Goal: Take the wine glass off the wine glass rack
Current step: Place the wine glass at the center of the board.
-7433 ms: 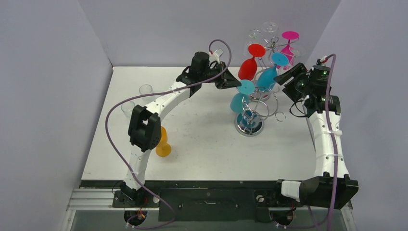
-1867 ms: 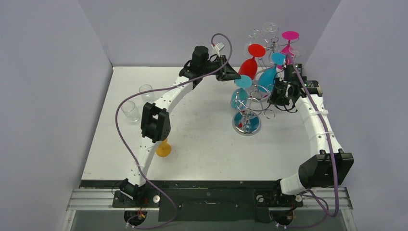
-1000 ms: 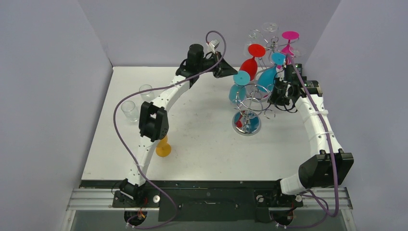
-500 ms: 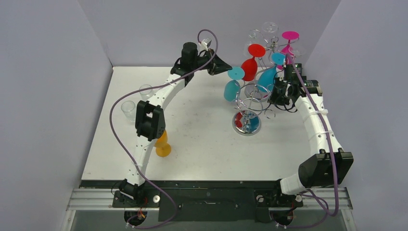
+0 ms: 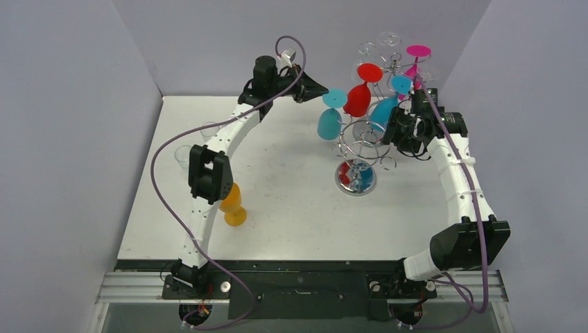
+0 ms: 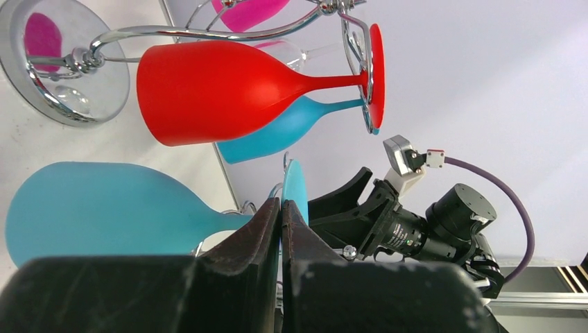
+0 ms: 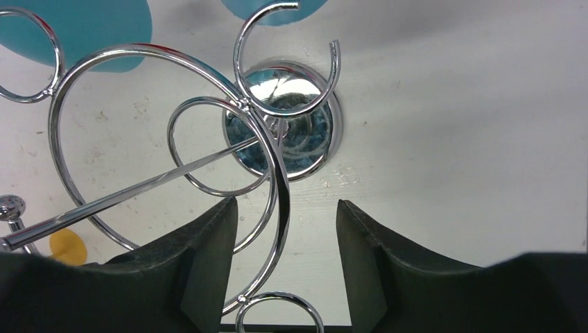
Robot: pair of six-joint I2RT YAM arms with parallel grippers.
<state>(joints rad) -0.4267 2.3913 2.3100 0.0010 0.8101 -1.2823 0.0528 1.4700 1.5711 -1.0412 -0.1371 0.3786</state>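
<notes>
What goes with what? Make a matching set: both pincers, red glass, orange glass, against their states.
1. left pincer
2. right pincer
3. red glass
4. orange glass

A. on the table
B. hanging on the rack
C. shut on cyan glass
D. open around rack wire

Pairs: 1-C, 2-D, 3-B, 4-A

No readable text, label, brand, number or sign shows in any view.
</notes>
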